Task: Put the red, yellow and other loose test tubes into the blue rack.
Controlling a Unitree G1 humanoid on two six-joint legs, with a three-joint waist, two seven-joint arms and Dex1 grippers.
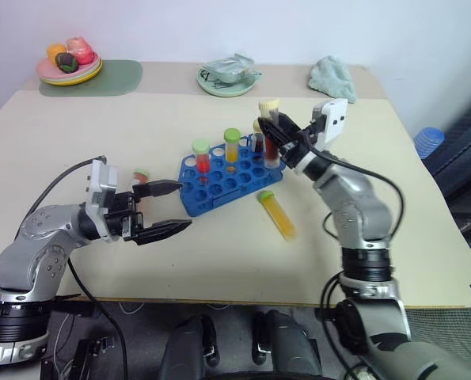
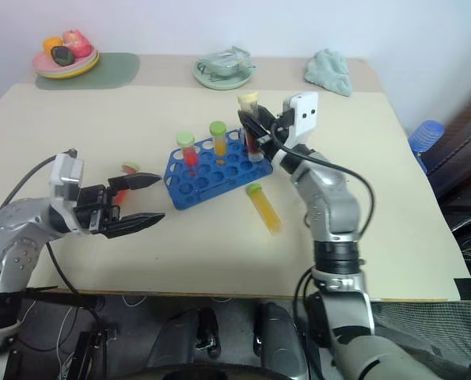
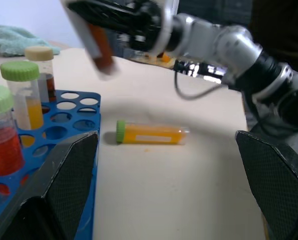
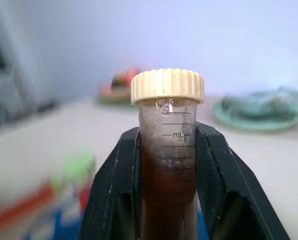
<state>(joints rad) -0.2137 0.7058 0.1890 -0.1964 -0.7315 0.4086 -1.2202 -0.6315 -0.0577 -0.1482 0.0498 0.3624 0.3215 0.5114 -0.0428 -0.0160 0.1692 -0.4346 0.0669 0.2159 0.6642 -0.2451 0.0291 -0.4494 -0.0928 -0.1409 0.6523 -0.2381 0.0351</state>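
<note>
**Brown tube up in right gripper, yellow tube loose on bench**

Dark brown tube point(image 4: 167, 165), pale yellow cap up, is clamped between the two black fingers of the right gripper point(image 1: 273, 141), held upright over the far right end of the blue rack point(image 1: 229, 180). Tube bottom shows below the fingers, clear above the rack, not in a hole.

Rack sits mid-bench, angled. Red tube point(image 1: 202, 157) and an orange-yellow tube point(image 1: 232, 147), both green-capped, stand in its far rows. Near rows of holes are open.

Yellow tube point(image 1: 276, 214) lies flat on the bench point(image 1: 409, 237), just beside the rack's near right corner, green cap toward the rack, not touching it. Open bench all around it on the near and right sides.

Left gripper point(image 1: 165, 207) is spread wide, holding nothing, level, fingers pointing at the rack's left end with a small gap. A small red-and-green item point(image 1: 142, 174) sits behind its upper finger; can't identify it.

Far edge: fruit plate point(image 1: 69, 70) on a green mat point(image 1: 93, 79), a green dish point(image 1: 229, 77), a teal cloth point(image 1: 332, 77), all well apart from the rack.
</note>
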